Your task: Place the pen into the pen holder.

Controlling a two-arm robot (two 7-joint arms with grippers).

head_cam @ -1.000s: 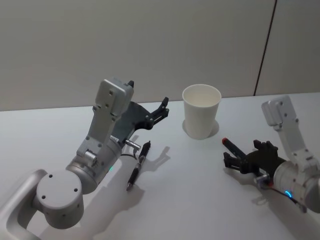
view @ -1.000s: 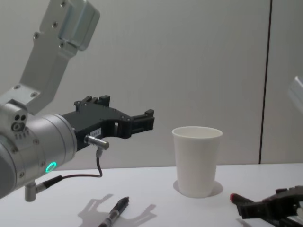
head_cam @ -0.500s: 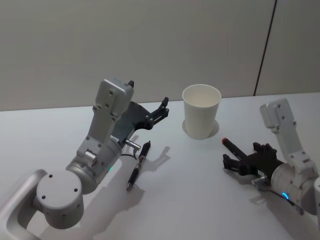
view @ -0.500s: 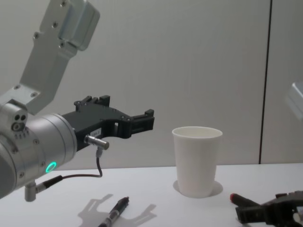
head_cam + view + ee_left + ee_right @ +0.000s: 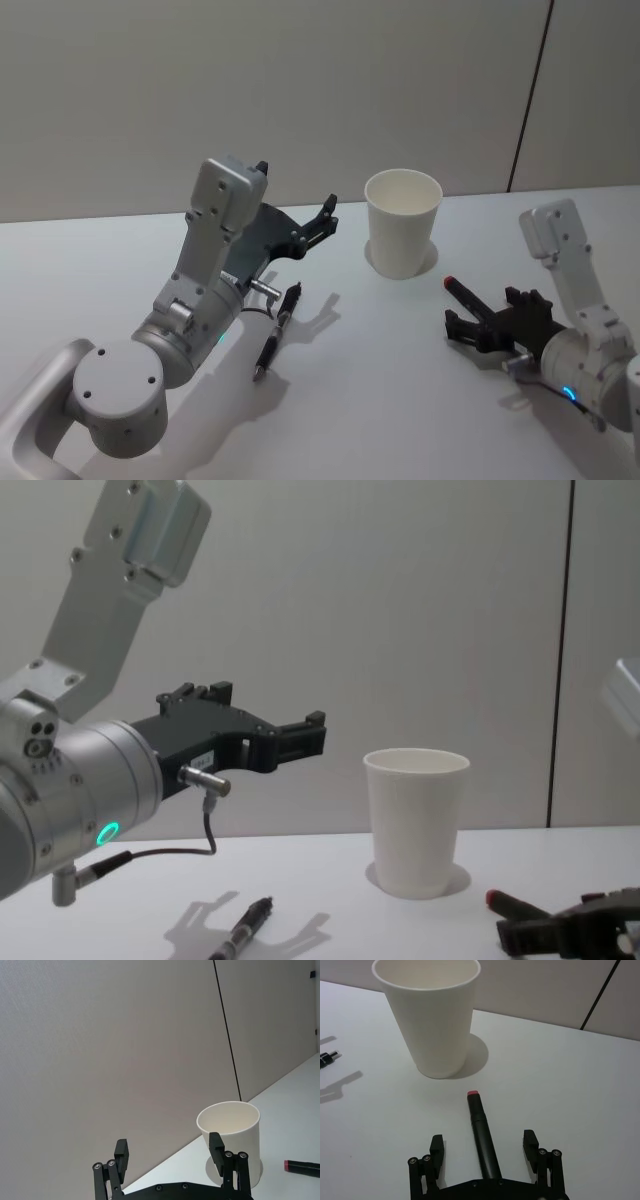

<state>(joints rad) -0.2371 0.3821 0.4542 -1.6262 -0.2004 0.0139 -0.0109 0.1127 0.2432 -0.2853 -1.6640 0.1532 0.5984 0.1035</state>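
Observation:
The pen holder is a white paper cup [image 5: 402, 235] standing upright at the back middle of the table, also seen at cup [image 5: 432, 1025], cup [image 5: 415, 820] and cup [image 5: 230, 1135]. A black pen with a red tip [image 5: 480, 1127] lies on the table in front of it, red end toward the cup. My right gripper [image 5: 483, 1141] is open, low over the table, one finger on each side of this pen's rear part; it shows at the right gripper [image 5: 470, 318]. My left gripper [image 5: 322, 220] hangs open and empty above the table, left of the cup.
A second black pen [image 5: 277, 330] lies on the white table [image 5: 380, 400] below my left arm, also visible as pen [image 5: 245, 935]. A grey wall runs close behind the cup. Bare tabletop lies between the two arms.
My right gripper has sunk slightly toward the table around the red-tipped pen. The left arm, the cup and both pens have not moved.

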